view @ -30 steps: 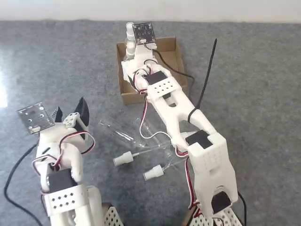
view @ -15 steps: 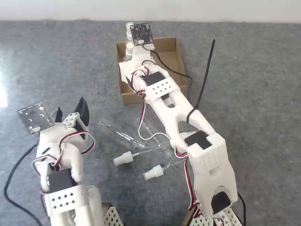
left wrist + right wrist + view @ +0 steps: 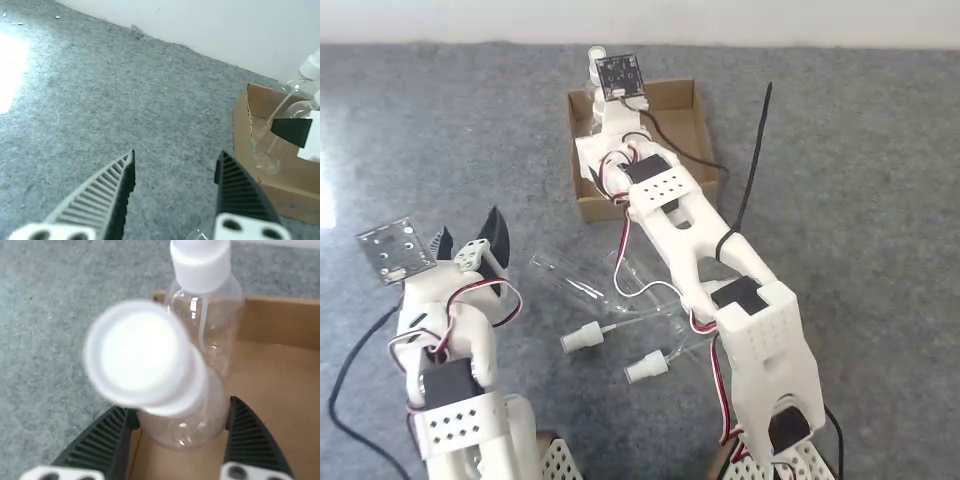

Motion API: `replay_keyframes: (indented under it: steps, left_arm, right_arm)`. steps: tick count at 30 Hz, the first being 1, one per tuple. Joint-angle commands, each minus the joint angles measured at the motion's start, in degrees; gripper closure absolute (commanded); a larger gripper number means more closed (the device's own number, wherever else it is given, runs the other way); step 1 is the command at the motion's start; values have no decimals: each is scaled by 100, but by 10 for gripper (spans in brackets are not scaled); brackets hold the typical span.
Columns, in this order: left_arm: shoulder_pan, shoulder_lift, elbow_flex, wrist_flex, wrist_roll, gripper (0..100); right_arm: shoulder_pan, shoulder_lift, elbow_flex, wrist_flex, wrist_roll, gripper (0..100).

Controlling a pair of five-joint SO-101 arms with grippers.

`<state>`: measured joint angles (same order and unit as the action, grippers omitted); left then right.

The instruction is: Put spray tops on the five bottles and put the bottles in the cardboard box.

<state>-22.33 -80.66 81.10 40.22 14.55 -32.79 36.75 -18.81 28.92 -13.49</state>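
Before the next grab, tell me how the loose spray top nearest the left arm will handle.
That spray top is small white plastic, so probably light. Its thin dip tube likely flexes if gripped there. Lying on its side, it may roll when nudged, though the grey felt should slow it.

The high camera is looking down on the grey bench (image 3: 860,200) from above the arms' bases. It is facing the far wall (image 3: 770,18) and taking in both arms and the cardboard box (image 3: 682,112). The left wrist camera is sitting behind the left claw (image 3: 176,157), looking low across the bench toward that wall, with the box farther off. The right wrist camera is pointing steeply down past the right claw (image 3: 177,410), very near the bottle (image 3: 145,360) standing between its open fingers at the box's corner. All three views are sharing the box.
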Motion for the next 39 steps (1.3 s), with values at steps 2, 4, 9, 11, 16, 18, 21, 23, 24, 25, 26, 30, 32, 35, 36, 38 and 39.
replay_keyframes:
  steps: [2, 4, 9, 11, 16, 18, 21, 23, 24, 25, 26, 30, 32, 35, 36, 38, 39]
  left_arm:
    - [44, 18, -40, -158, 26, 761]
    - [44, 18, -40, -158, 26, 761]
    - [44, 18, -40, -158, 26, 761]
    - [44, 18, -40, -158, 26, 761]
    - [44, 18, -40, -158, 26, 761]
    - [44, 18, -40, -158, 26, 761]
    - [44, 18, -40, -158, 26, 761]
    - [44, 18, -40, -158, 26, 761]
    - [44, 18, -40, -158, 26, 761]
    - [44, 18, -40, -158, 26, 761]
    - [44, 18, -40, -158, 26, 761]
    - [35, 18, -40, -158, 26, 761]
    - [35, 18, -40, -158, 26, 761]
    - [18, 18, -40, -158, 26, 761]
    - [18, 18, -40, -158, 26, 761]
    - [18, 18, -40, -202, 26, 761]
    - [9, 18, -4, -273, 26, 761]
  right_arm:
    - [-48, -356, -220, 48, 123, 782]
    - [-40, -374, -264, 233, 123, 782]
    - [-66, -374, -422, 576, 123, 782]
    - [-66, -374, -457, 602, 123, 782]
    - [-31, -418, -475, 620, 123, 782]
    - [-40, -541, -466, 831, 123, 782]
    - [-75, -787, -466, 1226, 123, 782]
    - [-75, -901, -457, 1385, 123, 782]
    - [-75, -936, -448, 1429, 123, 782]
    - [-75, -963, -448, 1490, 123, 782]
    - [-66, -998, -448, 1552, 123, 782]
    - [-66, -1156, -448, 1851, 123, 782]
    - [-66, -1279, -448, 2053, 123, 782]
    - [-40, -1543, -448, 2404, 123, 782]
    - [-40, -1640, -448, 2527, 123, 782]
    - [-40, -1842, -448, 2809, 123, 783]
    - [-40, -1938, -448, 2958, 123, 783]
